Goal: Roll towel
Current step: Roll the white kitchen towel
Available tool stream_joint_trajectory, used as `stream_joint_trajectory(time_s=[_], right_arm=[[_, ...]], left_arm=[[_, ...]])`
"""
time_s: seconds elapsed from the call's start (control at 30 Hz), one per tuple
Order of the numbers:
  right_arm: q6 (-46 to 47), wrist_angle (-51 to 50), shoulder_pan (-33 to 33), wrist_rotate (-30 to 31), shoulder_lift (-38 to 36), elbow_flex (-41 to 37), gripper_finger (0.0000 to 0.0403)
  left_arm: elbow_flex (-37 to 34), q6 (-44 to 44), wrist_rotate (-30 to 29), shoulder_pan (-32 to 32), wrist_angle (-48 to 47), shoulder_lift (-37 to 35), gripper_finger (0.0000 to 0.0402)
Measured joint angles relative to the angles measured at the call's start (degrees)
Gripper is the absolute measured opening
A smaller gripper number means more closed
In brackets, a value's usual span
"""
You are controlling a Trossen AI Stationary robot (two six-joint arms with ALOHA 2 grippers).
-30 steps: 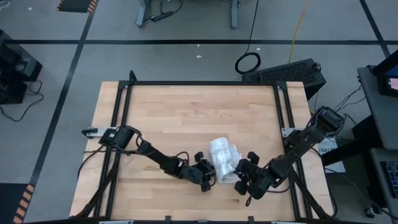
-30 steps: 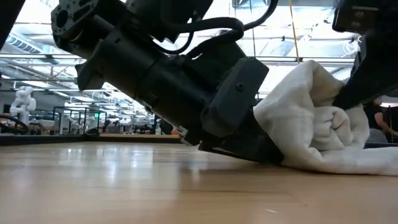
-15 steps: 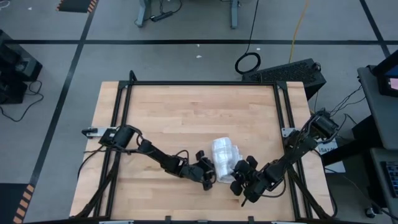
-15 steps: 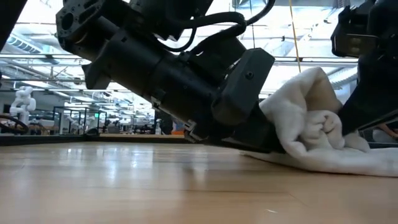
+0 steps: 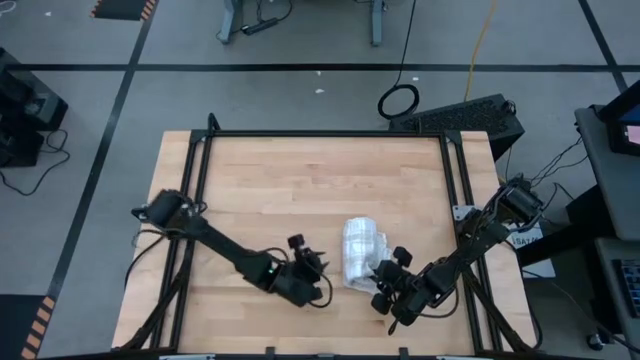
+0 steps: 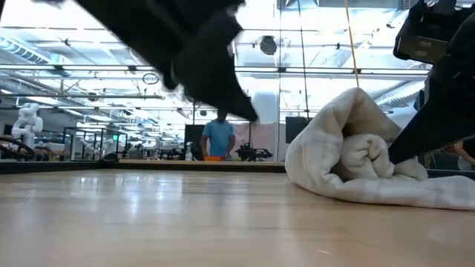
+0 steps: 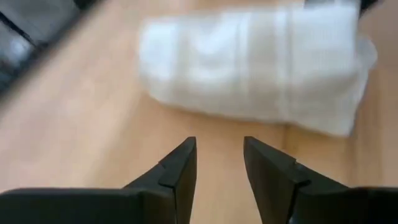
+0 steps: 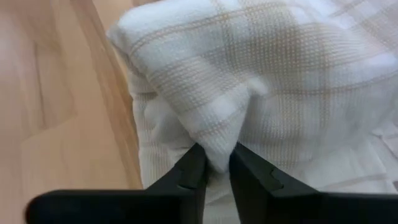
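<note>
The towel (image 5: 362, 250), white with tan plaid lines, lies loosely rolled on the wooden table, right of the middle and a little toward the front edge. The low view shows the towel (image 6: 349, 156) as a roll with a flat flap (image 6: 438, 196) spread on the table. My right gripper (image 8: 216, 163) reaches in from the near right (image 5: 380, 283) and is starting to open at the cloth. My left gripper (image 7: 219, 149) stands open and holds nothing, a short way off the roll's left side (image 5: 318, 285) and above the table. My right gripper has a peaked fold of the towel (image 8: 214, 138) between its two fingertips, on the side of the roll that faces the table's near right. The fingers slant down from that side. The roll rests on the table.
Black frame rails (image 5: 320, 133) run along the table's edges. The far half of the table (image 5: 300, 180) is bare wood. In the room behind, a person in a blue shirt (image 6: 219, 137) stands far off.
My left gripper has drawn away from the towel's left side, rising and going toward the table's left edge; it no longer touches the roll. The roll has stayed in place and settled a little lower and looser.
</note>
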Motion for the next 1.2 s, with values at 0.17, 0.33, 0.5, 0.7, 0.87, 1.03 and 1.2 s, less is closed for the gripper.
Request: stream_joint_trajectory(time_s=[0.17,0.33,0.5,0.7,0.87,1.03,1.2], right_arm=[[2.1,-4.6,0.8,-0.4,-2.9,1.0,0.0107],[3.5,-9.2,1.7,-1.3,-5.6,2.7,0.0171],[7.3,-11.7,5.7,-2.9,-5.8,2.5,0.0203],[10.5,-10.1,11.5,5.1,-2.5,2.6,0.0173],[10.6,-8.2,10.9,4.5,2.4,2.5,0.0103],[10.7,-6.9,9.8,4.0,5.2,2.5,0.0034],[10.2,-4.9,8.6,1.2,6.7,2.5,0.0005]], left_arm=[[0.0,10.3,8.0,2.0,7.1,-4.6,0.016],[0.5,16.9,16.5,2.1,28.8,-1.9,0.0235],[1.4,20.2,8.1,-0.2,31.7,3.4,0.0296],[5.6,19.8,-2.1,-2.1,31.9,8.2,0.0306],[8.9,18.9,0.7,-0.9,31.2,11.0,0.0296],[11.0,14.5,4.5,0.8,21.6,13.1,0.0292],[11.2,13.4,1.5,1.9,17.4,13.1,0.0228]])
